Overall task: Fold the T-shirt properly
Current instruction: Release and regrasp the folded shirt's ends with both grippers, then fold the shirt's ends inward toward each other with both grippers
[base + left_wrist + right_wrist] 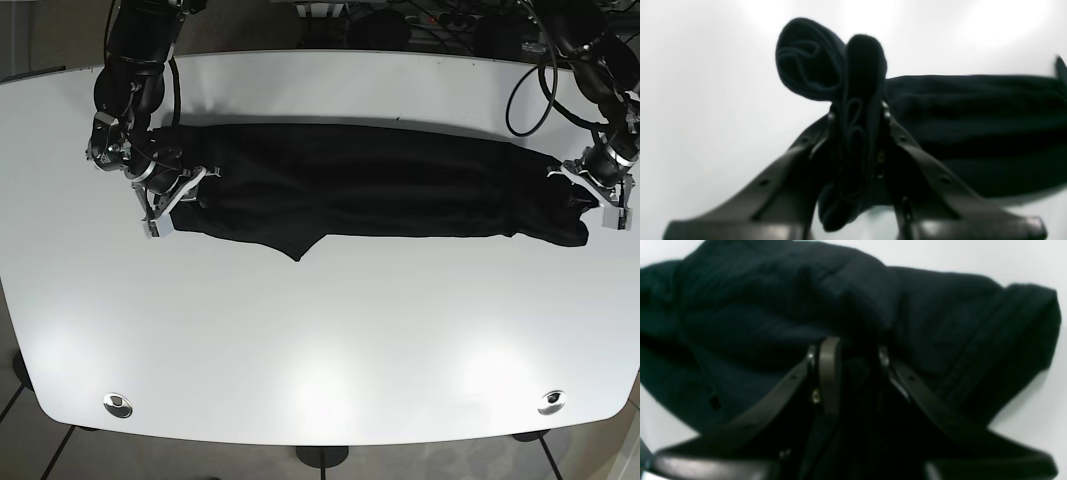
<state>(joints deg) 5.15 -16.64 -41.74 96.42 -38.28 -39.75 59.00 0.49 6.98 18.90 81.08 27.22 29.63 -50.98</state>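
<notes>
My left gripper (857,113) and right gripper (846,355) each pinch an end of the soft, floppy black T-shirt (370,185).

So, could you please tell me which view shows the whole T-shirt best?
The base view: the T-shirt lies stretched across the table, end to end. Each wrist view shows only the end in its own claw and part of the cloth beyond it.
</notes>
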